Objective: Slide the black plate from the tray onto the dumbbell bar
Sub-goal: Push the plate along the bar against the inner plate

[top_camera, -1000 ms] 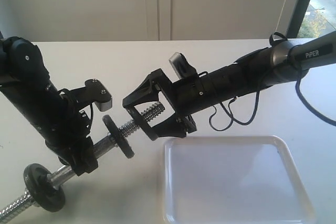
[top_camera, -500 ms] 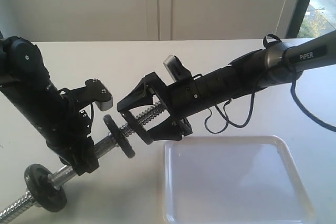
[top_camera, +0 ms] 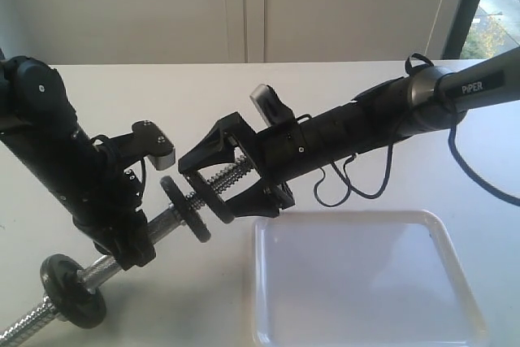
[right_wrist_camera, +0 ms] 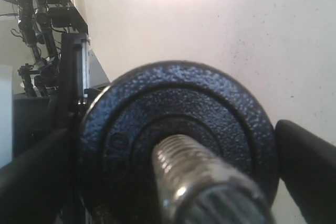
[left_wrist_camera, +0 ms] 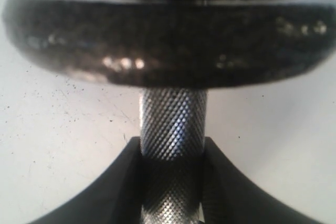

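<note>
My left gripper [top_camera: 130, 245] is shut on the knurled middle of the dumbbell bar [top_camera: 158, 227] and holds it tilted above the table. The black plate [top_camera: 184, 210] sits on the bar, threaded over its upper right end. My right gripper [top_camera: 203, 188] is open, its fingers straddling the threaded end [top_camera: 231, 172] with the tips at the plate's rim. In the right wrist view the plate [right_wrist_camera: 210, 108] fills the space between the spread fingers [right_wrist_camera: 307, 166]. In the left wrist view another black disc sits just past my left gripper [left_wrist_camera: 172, 150]. The tray [top_camera: 357, 282] is bare.
A third black disc [top_camera: 73, 282] sits on the bar's lower left end, near the table's front edge. The tray lies at the front right, under the right arm [top_camera: 366, 123]. A loose cable [top_camera: 357, 180] hangs from that arm.
My right gripper has moved left along the threaded end, taking the plate with it. The bar's lower left end has shifted slightly. The left gripper keeps its hold.
</note>
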`<state>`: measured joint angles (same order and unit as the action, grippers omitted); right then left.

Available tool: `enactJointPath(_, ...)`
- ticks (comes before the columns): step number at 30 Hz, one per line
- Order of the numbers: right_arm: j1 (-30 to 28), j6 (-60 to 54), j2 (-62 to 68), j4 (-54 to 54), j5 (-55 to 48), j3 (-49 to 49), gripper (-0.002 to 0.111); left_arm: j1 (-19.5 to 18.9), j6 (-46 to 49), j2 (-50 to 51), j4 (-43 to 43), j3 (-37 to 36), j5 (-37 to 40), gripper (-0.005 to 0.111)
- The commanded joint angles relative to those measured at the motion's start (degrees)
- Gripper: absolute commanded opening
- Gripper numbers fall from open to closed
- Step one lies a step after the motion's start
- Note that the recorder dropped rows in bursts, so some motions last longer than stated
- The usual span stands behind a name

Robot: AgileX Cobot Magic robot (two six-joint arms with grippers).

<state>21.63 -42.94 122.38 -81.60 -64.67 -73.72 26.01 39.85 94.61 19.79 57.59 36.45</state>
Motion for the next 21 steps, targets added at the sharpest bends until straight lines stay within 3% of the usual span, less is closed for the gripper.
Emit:
enactJointPath(1,0.2,-2.1,-1.0,-2.1,-5.3,-0.5,0.105,0.0,-1.3,-2.7,4.4,1.8,-1.7,0.000)
enactJointPath(12,-1.1,-2.0,-1.0,-1.2,-5.3,-0.5,0.105,0.0,-1.3,-2.7,4.4,1.8,-1.7,0.000)
enactJointPath(17,-2.5,-1.8,-1.0,9.3,-5.3,-0.5,0.105,0.0,-1.5,-2.7,5.2,1.8,-2.4,0.000)
enactJointPath(21,-2.9,-1.4,-1.0,11.6,-5.3,-0.5,0.105,0.0,-1.5,-2.7,5.5,1.8,-2.5,0.000)
